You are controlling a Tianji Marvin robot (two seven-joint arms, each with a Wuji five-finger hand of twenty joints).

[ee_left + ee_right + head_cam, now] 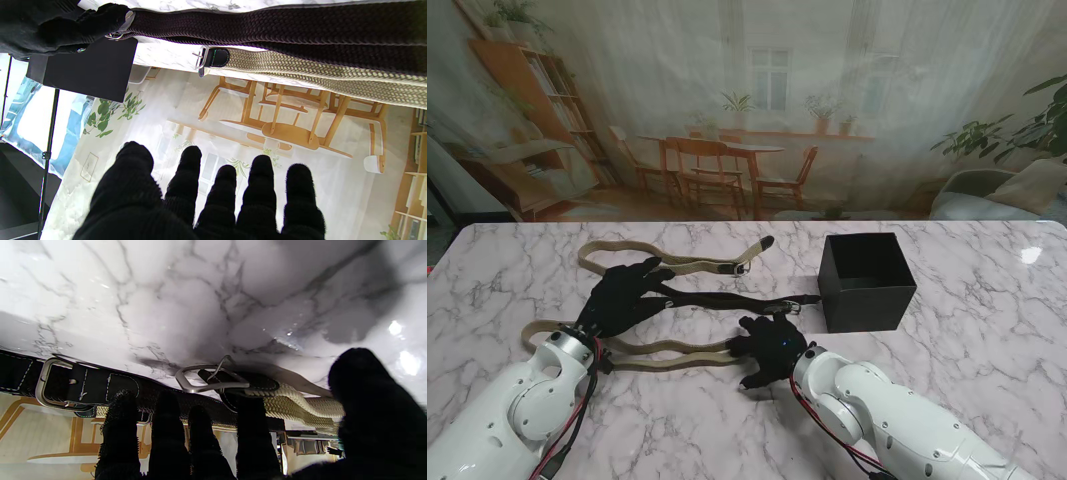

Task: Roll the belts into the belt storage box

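We see three woven belts lying on the white marble desk (987,300). The far tan woven belt (662,263) lies in a long loop, with its dark buckle end (749,262) pointing to the right. The dark brown woven belt (727,300) lies in the middle, and its silver buckle (789,307) is just beside the black square storage box (867,282). The near tan woven belt (662,348) is the one closest to us.

The box stands upright on the desk to our right of the belts, and its top is open. We cannot see any belt inside it.

Our left hand (622,297) in its black glove is over the left part of the dark brown belt. Its fingers (260,186) are spread apart and it holds nothing.

Our right hand (772,348) is at the right end of the near tan belt, where the silver buckle (210,378) lies. Its fingers (166,426) point left at that belt end and at the dark belt's buckle beside it. They do not pinch anything yet
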